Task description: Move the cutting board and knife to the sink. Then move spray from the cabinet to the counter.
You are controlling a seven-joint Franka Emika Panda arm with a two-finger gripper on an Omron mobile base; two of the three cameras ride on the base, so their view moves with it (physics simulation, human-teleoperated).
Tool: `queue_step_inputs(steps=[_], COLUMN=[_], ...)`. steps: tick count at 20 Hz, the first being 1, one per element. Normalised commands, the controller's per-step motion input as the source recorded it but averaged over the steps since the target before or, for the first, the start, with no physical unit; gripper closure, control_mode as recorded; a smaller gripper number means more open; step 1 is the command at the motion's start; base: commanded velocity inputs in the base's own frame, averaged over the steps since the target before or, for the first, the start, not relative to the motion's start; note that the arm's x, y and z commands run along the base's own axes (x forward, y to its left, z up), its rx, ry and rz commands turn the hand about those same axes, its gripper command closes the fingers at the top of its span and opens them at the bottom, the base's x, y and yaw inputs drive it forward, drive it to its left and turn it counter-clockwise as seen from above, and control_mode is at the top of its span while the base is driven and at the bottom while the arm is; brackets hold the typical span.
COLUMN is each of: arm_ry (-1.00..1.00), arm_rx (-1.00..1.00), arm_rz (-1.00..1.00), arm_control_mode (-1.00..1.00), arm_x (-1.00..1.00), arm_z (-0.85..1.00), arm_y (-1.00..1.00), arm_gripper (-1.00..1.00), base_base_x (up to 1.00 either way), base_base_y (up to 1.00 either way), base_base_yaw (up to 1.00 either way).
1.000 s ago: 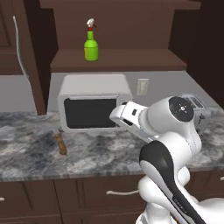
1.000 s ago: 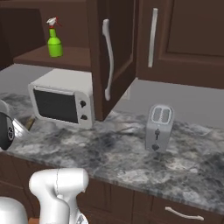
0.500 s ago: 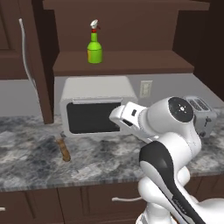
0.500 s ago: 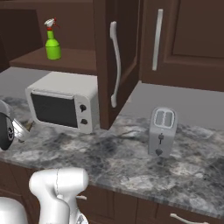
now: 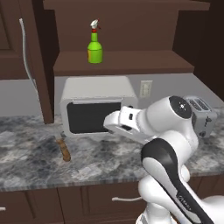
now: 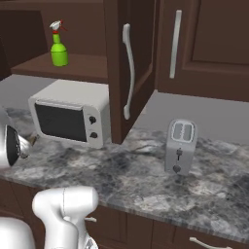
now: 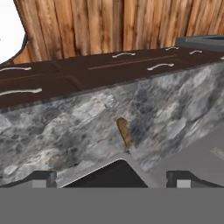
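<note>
Grey marbled counter (image 5: 35, 166) fills lower half of left base frame. Whole scene has shifted against earlier frames: base has driven closer, microwave (image 5: 94, 103) and shelf now larger; things themselves unmoved. Spray (image 5: 94, 43) upright on cabinet (image 5: 122, 61) shelf, upper centre. Knife (image 5: 64, 148) lying on counter, lower left, just before microwave. Hand (image 7: 111, 177) open wide, empty, fingers spread at frame bottom of hand view, knife beyond them. Judgement: approach stage, knife not yet grasped, spray untouched.
</note>
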Motion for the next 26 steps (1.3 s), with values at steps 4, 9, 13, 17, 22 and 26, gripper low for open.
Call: queue_step_inputs(steps=[4, 9, 13, 17, 22, 26], arm_ry=[0.00, 0.08, 0.00, -0.01, 0.00, 0.06], arm_rx=[-0.01, -0.05, -0.02, -0.07, -0.14, -0.19], arm_rz=[0.58, 0.15, -0.06, -0.10, -0.07, -0.01], arm_control_mode=[-1.00, -1.00, -1.00, -1.00, -1.00, -1.00], arm_x=[0.00, 0.10, 0.58, 0.78, 0.75, 0.42], arm_z=[-0.43, -0.20, -0.12, -0.27, -0.38, -0.39], arm_y=[0.13, 0.23, 0.27, 0.57, 0.58, 0.45], arm_gripper=[-1.00, -1.00, -1.00, -1.00, -1.00, -1.00], base_base_x=[0.00, 0.00, 0.00, 0.00, 0.00, 0.00], base_base_y=[0.00, 0.00, 0.00, 0.00, 0.00, 0.00], base_base_yaw=[0.00, 0.00, 0.00, 0.00, 0.00, 0.00])
